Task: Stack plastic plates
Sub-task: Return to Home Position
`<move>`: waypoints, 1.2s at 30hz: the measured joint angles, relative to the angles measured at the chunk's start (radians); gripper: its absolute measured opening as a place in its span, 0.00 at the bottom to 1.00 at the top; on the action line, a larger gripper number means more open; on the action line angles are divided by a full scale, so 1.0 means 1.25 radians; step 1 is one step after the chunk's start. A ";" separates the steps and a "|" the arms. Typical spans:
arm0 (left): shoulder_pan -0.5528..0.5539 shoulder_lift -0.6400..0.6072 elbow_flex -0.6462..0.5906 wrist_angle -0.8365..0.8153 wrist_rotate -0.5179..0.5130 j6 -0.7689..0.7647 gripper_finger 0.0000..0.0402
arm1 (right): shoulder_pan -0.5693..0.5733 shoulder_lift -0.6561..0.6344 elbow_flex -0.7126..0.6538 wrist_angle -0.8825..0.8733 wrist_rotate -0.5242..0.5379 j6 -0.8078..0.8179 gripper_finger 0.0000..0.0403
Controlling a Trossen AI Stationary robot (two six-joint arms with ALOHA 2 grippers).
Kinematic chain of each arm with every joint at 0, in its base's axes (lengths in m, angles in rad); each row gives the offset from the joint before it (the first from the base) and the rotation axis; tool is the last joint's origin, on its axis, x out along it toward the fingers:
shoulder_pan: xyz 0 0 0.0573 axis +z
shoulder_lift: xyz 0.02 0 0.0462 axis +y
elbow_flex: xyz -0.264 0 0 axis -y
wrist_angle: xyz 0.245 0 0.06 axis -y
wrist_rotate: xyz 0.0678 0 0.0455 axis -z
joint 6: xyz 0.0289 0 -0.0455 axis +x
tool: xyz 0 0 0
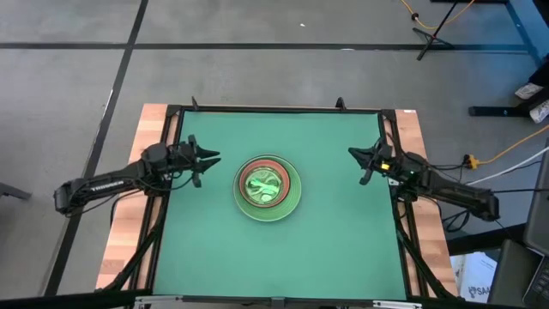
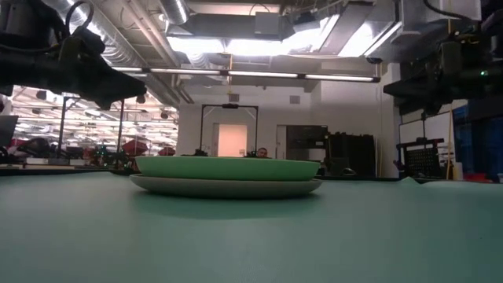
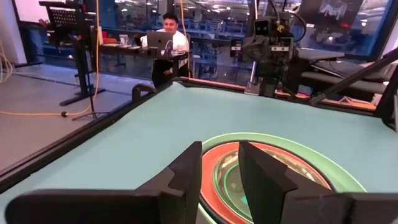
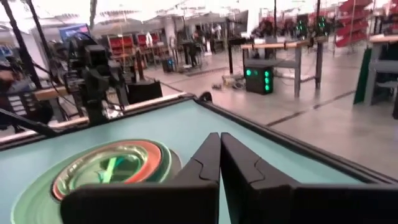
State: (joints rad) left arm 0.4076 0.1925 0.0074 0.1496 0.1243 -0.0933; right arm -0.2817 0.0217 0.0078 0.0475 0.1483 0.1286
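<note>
The stack of round plastic plates [image 1: 268, 187], translucent green on top, sits mid-frame on the green surface [image 1: 343, 245]. The left pincer [image 1: 213, 159] hovers centre-left of it, empty, its fingers narrowly apart. The right pincer [image 1: 353, 154] hovers centre-right, empty, its fingers pressed together.

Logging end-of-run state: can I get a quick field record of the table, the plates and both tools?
plates: one stack, middle of the green mat
top of stack: small clear green plate
widest rim seen from above: light green plate
loose plates: none seen
left tool: left of the stack, apart from it, slightly open, empty
right tool: right of the stack, apart from it, shut, empty
</note>
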 joint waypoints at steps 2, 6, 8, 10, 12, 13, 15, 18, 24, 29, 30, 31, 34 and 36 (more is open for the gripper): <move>0.000 -0.025 0.000 -0.026 0.000 -0.002 0.24 | 0.000 -0.016 0.000 -0.002 -0.008 -0.001 0.02; 0.000 -0.079 0.000 -0.086 0.017 -0.008 0.24 | 0.000 -0.015 0.000 -0.002 -0.008 -0.002 0.02; 0.000 -0.104 0.000 -0.086 0.028 -0.029 0.24 | 0.000 -0.015 0.000 -0.004 -0.008 -0.002 0.02; -0.003 -0.121 0.000 -0.086 0.036 -0.048 0.24 | 0.000 -0.014 0.000 -0.006 -0.008 -0.002 0.02; -0.010 -0.129 0.000 -0.087 0.025 -0.050 0.24 | 0.000 -0.014 0.000 -0.006 -0.008 -0.002 0.02; -0.015 -0.130 0.000 -0.092 0.004 -0.050 0.24 | 0.000 -0.014 0.000 -0.006 -0.008 -0.002 0.02; -0.026 -0.130 0.000 -0.103 -0.055 -0.045 0.24 | 0.000 -0.014 0.000 -0.006 -0.008 -0.002 0.02; -0.042 -0.130 0.001 -0.110 -0.091 -0.008 0.24 | 0.000 -0.014 0.000 -0.007 -0.008 -0.002 0.02; -0.055 -0.129 0.001 -0.112 -0.098 0.014 0.24 | 0.000 -0.014 0.000 -0.007 -0.008 -0.002 0.02; -0.055 -0.129 0.001 -0.112 -0.098 0.014 0.24 | 0.000 -0.014 0.000 -0.008 -0.008 -0.002 0.02; -0.055 -0.129 0.001 -0.112 -0.098 0.014 0.24 | 0.000 -0.014 0.000 -0.008 -0.008 -0.002 0.02; -0.055 -0.129 0.001 -0.112 -0.098 0.014 0.24 | 0.000 -0.014 0.000 -0.008 -0.008 -0.002 0.02; -0.055 -0.129 0.001 -0.112 -0.098 0.014 0.24 | 0.000 -0.014 0.000 -0.009 -0.009 -0.002 0.02; -0.055 -0.129 0.001 -0.112 -0.098 0.014 0.24 | 0.000 -0.014 0.000 -0.009 -0.008 -0.002 0.02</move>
State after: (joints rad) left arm 0.3386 0.0307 0.0082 0.0097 0.0013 -0.0757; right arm -0.2817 0.0040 0.0082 0.0368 0.1379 0.1257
